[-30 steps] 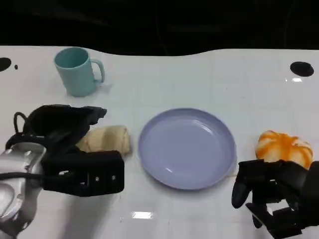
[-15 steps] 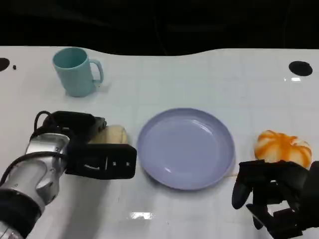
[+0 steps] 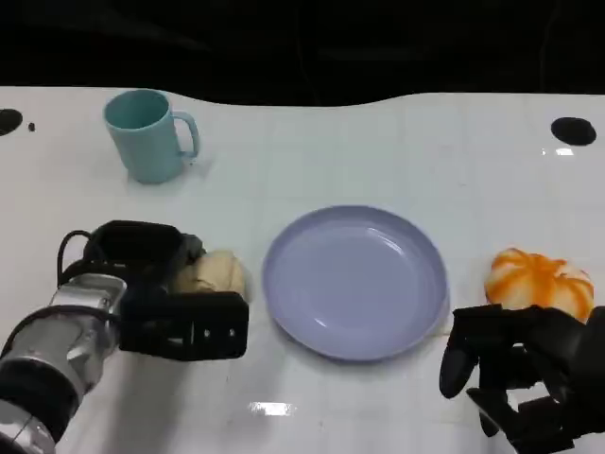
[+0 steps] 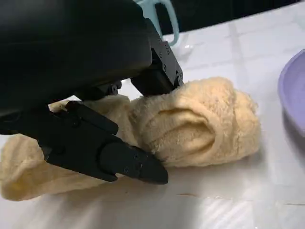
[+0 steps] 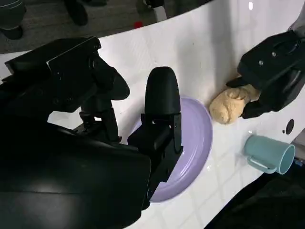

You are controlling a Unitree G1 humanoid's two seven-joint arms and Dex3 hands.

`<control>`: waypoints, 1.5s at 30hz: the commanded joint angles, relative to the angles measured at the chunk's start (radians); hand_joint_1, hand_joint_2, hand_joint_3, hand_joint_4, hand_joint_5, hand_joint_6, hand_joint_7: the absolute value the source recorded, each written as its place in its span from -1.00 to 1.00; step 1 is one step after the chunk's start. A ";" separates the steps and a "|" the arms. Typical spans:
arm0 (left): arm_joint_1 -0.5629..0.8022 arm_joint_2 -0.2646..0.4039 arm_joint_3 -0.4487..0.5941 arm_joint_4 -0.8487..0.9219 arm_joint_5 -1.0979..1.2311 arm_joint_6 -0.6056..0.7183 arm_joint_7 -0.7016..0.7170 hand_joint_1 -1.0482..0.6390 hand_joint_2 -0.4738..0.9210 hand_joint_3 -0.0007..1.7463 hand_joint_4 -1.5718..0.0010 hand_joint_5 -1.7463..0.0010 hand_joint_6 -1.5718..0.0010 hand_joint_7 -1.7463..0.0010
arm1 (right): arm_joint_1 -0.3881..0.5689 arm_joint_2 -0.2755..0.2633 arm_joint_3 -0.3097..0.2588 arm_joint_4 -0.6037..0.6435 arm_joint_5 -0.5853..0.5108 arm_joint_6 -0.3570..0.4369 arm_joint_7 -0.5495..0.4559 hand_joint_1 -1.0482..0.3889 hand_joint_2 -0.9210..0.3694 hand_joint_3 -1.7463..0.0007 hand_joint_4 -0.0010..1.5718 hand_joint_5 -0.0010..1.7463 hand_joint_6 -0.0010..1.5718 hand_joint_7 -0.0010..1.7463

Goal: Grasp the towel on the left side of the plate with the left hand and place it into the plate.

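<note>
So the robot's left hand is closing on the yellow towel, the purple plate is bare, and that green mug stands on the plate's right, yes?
Not quite: the mug stands to the plate's far left, as the head view shows. The left hand is indeed on the towel.

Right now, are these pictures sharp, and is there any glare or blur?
Head view: fairly soft, with a lamp's glare on the white table near the left hand. Left wrist view: the beige towel is crisp, the blue mug behind blurred. Right wrist view: the right hand looms dark and close.
</note>
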 commanded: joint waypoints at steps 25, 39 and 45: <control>0.031 -0.065 0.067 -0.465 -0.044 -0.029 0.055 -0.02 0.49 -0.08 -0.11 -1.00 0.25 -0.99 | 0.002 -0.022 -0.014 -0.003 0.011 -0.004 0.013 0.53 -0.51 -0.20 -0.12 0.93 -0.13 0.62; -0.016 -0.208 0.018 -0.429 -0.032 0.026 -0.052 -0.02 0.46 -0.03 -0.11 -1.00 0.19 -0.90 | 0.001 -0.018 -0.013 -0.010 0.011 0.002 0.011 0.52 -0.50 -0.21 -0.12 0.94 -0.13 0.63; -0.009 -0.208 0.018 -0.443 -0.072 0.029 -0.177 -0.12 0.96 -0.83 0.24 -0.59 0.04 0.53 | -0.001 -0.018 -0.012 -0.008 0.011 0.001 0.011 0.53 -0.50 -0.21 -0.11 0.94 -0.13 0.63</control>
